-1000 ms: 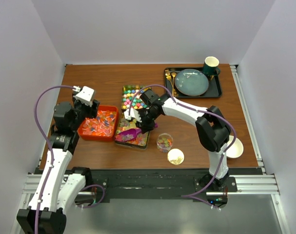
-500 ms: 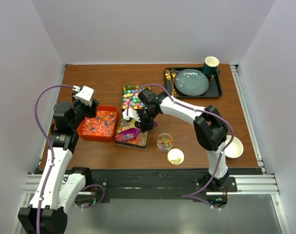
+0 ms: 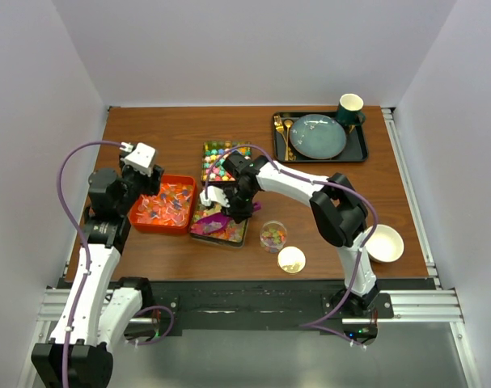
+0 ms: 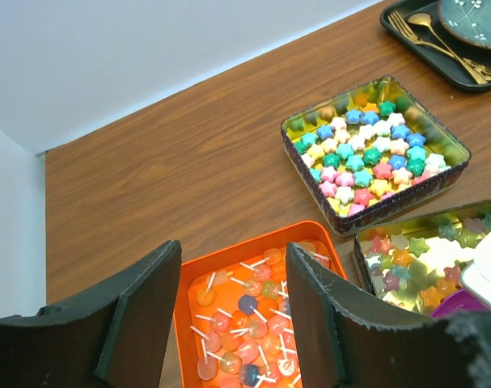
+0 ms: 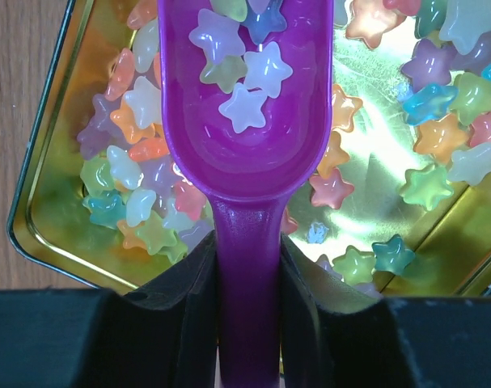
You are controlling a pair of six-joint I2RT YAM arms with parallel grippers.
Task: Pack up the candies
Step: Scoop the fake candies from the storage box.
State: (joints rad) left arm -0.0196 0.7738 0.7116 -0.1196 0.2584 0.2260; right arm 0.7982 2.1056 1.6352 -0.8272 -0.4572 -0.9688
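Translucent star-shaped candies (image 5: 140, 202) lie in the near gold tin (image 5: 374, 202). My right gripper (image 5: 247, 267) is shut on the handle of a purple scoop (image 5: 245, 153), which hangs low over that tin with several star candies (image 5: 243, 77) in its bowl. From above, the scoop (image 3: 213, 222) points towards the tin's near left corner. A small clear cup (image 3: 272, 235) holding mixed candies stands to the right of the tin. My left gripper (image 4: 233, 267) hovers open over the orange tray (image 4: 253, 242) and holds nothing.
The orange tray holds lollipops (image 4: 253, 323). A second gold tin (image 4: 391, 212) of opaque star candies sits behind the near one. A gold lid (image 3: 291, 259) lies near the cup and a white bowl (image 3: 384, 243) at the right. A black tray (image 3: 360, 153) carries a plate, cutlery and a green cup (image 3: 349, 107).
My right arm has come a little lower over the near tin, still gripping the scoop. The left arm has not moved.
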